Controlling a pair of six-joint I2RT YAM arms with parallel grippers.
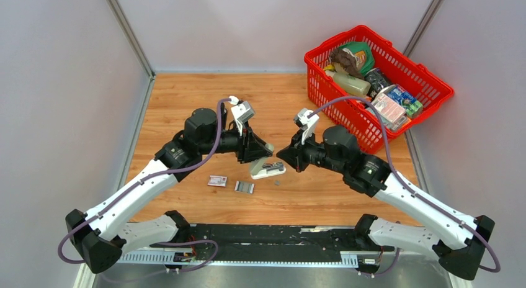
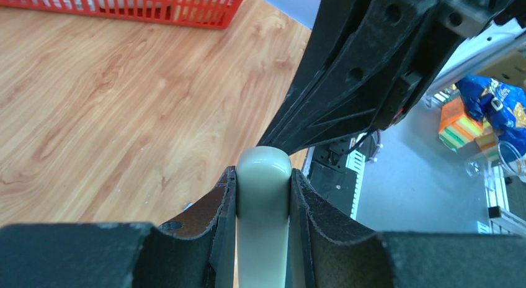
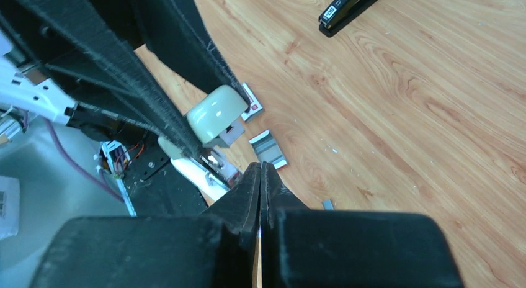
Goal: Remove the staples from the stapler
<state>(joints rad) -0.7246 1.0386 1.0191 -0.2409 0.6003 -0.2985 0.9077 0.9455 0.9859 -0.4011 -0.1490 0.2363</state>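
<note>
**Black stapler caught by one wrist camera only**

The table (image 1: 186, 95) is walled at 9 and 12 o'clock, with bare wood left open towards 11; its 2 o'clock corner is filled by the red basket (image 1: 332, 105); the left gripper (image 1: 257, 150) is clamped on a pale hinged object (image 1: 268, 170), and the right gripper (image 1: 286, 156) is pressed together on nothing; the stapler (image 3: 344, 7) is shown only in the right wrist view, at 1 o'clock, with its long axis run from 8 to 2, and is not made out from overhead; the red-and-white box (image 1: 217, 180) and the staples (image 1: 244, 187) are laid at 6 o'clock of the left gripper, near the front edge.
</note>
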